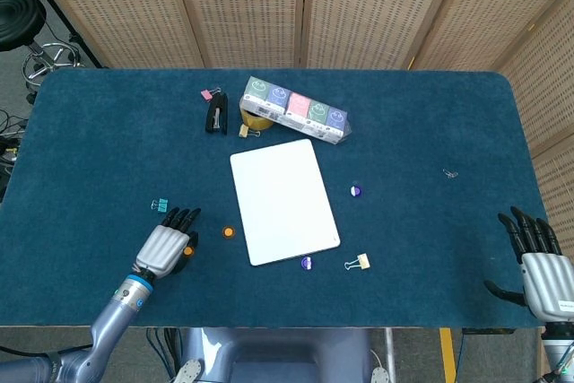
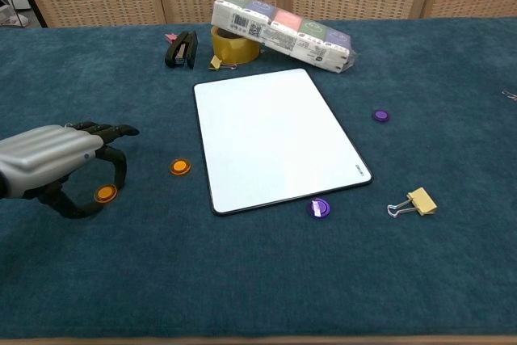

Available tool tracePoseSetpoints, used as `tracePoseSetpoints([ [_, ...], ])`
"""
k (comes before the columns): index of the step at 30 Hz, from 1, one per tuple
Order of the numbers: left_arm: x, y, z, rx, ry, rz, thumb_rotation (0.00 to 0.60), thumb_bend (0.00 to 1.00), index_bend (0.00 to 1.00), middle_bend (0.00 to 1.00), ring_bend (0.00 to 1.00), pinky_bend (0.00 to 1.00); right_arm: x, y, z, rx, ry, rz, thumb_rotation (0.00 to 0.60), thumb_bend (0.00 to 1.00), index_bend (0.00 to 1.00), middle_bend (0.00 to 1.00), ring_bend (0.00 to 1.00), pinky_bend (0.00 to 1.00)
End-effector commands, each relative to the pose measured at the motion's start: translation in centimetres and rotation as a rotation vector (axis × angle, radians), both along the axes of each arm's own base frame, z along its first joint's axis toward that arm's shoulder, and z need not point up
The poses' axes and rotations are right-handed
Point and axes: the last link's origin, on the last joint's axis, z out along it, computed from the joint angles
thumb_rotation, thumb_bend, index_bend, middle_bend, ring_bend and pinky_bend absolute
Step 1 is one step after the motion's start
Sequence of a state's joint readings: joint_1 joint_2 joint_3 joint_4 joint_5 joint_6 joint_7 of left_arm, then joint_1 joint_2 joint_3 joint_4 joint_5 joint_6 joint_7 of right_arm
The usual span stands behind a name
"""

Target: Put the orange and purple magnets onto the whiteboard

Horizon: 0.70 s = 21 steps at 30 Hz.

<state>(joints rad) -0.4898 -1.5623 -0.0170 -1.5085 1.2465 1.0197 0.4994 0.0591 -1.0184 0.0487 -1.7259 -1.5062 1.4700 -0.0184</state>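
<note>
The whiteboard [image 1: 283,201] [image 2: 275,136] lies flat mid-table, with nothing on it. One orange magnet [image 1: 228,232] [image 2: 180,167] sits just off its left edge. A second orange magnet [image 1: 188,251] [image 2: 105,193] is held between the thumb and finger of my left hand [image 1: 168,241] [image 2: 60,159], which grips it at their tips. Purple magnets rest right of the board [image 1: 356,191] [image 2: 380,115] and at its near edge [image 1: 307,263] [image 2: 319,208]. My right hand [image 1: 538,257] is at the table's near right edge, fingers spread and holding nothing.
Behind the board are a tissue multipack [image 1: 296,109], a tape roll [image 1: 256,118], a black stapler [image 1: 216,116] and a pink clip [image 1: 207,93]. A teal clip [image 1: 160,205] lies near my left hand, a yellow binder clip [image 1: 359,263] by the near purple magnet, and a small clip [image 1: 450,173] far right.
</note>
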Motion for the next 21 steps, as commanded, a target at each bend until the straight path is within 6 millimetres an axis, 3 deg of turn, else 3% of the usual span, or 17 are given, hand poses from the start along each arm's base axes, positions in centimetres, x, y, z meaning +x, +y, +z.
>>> tracePoseSetpoints([
  [1,0.0,0.0,0.0,0.002,0.0,0.002,0.6,0.32,0.5,0.0,0.0,0.0,0.0,0.0,0.0,-0.002,0.0,0.0,0.6,0.0,0.0,0.0,0.0,0.0],
  [15,1.2,0.4,0.9,0.021,-0.007,-0.017,0.6,0.34,0.51,0.0,0.0,0.0,0.0,0.0,0.0,0.001,-0.002,-0.003,0.6,0.0,0.0,0.0,0.0,0.0],
  [21,3.4,0.6,0.9,0.02,-0.022,-0.063,0.6,0.34,0.51,0.0,0.0,0.0,0.0,0.0,-0.1,0.004,-0.004,-0.008,0.6,0.0,0.0,0.0,0.0,0.0],
])
